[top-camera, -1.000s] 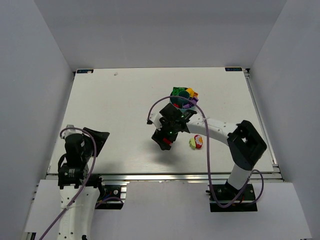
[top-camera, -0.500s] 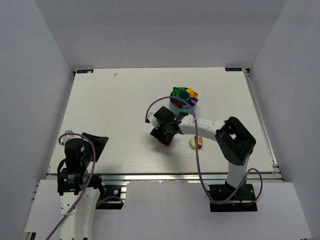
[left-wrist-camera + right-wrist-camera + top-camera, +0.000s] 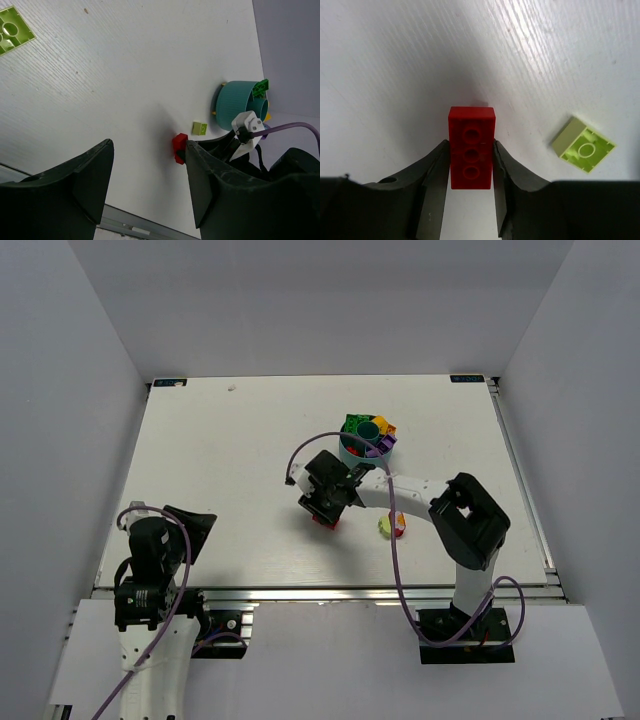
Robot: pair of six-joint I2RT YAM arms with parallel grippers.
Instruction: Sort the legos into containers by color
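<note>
A red lego [image 3: 471,155] lies flat on the white table, and my right gripper [image 3: 470,146] is shut on it, one finger pressed against each long side. From above, the right gripper [image 3: 325,508] hangs low over that red lego [image 3: 323,521], just in front of the teal bowl [image 3: 356,451], which holds green, orange and purple legos. A lime lego [image 3: 583,145] lies loose to its right. My left gripper [image 3: 148,150] is open and empty at the near left, far from the red lego [image 3: 179,147] and the bowl [image 3: 237,100].
A lime lego [image 3: 385,528] and a red-and-yellow piece [image 3: 398,523] sit together near the right arm's elbow. A flat lime plate [image 3: 12,30] lies on the table ahead of the left gripper [image 3: 195,525]. Grey walls enclose the table on three sides.
My right gripper has come down over the red lego and its fingers have closed in against the lego's sides. The left arm shifted slightly, then stayed still.
</note>
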